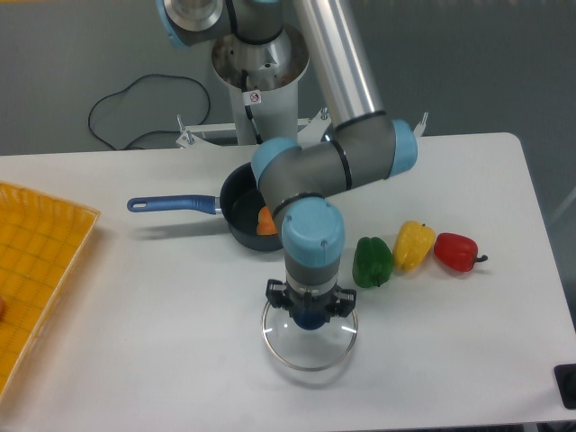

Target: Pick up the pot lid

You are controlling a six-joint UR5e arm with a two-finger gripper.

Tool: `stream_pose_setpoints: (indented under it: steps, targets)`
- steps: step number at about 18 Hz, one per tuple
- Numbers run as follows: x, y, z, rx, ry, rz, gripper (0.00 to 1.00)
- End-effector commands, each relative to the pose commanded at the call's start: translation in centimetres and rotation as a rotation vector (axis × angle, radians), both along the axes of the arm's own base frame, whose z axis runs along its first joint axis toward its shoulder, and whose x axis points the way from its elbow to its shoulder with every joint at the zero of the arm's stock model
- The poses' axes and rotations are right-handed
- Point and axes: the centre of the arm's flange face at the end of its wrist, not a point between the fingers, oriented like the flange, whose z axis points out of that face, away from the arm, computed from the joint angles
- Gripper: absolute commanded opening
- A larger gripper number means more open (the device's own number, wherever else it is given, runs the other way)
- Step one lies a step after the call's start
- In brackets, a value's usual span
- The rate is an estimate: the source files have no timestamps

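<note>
The gripper points down over the glass pot lid, its fingers closed around the dark blue knob. The round lid with its metallic rim hangs a little above the white table, nearly level. The gripper body hides the lid's back edge and part of the knob.
Behind and left is a black pan with a blue handle and an orange item inside. Right of the gripper lie a green pepper, a yellow pepper and a red pepper. An orange crate stands at far left.
</note>
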Motion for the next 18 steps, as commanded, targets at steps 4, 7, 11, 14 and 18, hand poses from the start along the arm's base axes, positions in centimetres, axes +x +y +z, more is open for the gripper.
stream_pose_setpoints:
  steps: [4, 7, 11, 14, 18]
  targets:
    - [0.9, -0.9, 3.2, 0.011, 0.015, -0.081, 0.37]
    - [0.9, -2.7, 5.3, -0.009, 0.002, -0.151, 0.36]
    - [0.6, -5.2, 7.9, -0.026, -0.007, -0.271, 0.36]
    - [-0.4, -6.7, 8.4, -0.034, -0.013, -0.334, 0.36]
    - [-1.2, -8.2, 8.6, -0.070, -0.025, -0.392, 0.36]
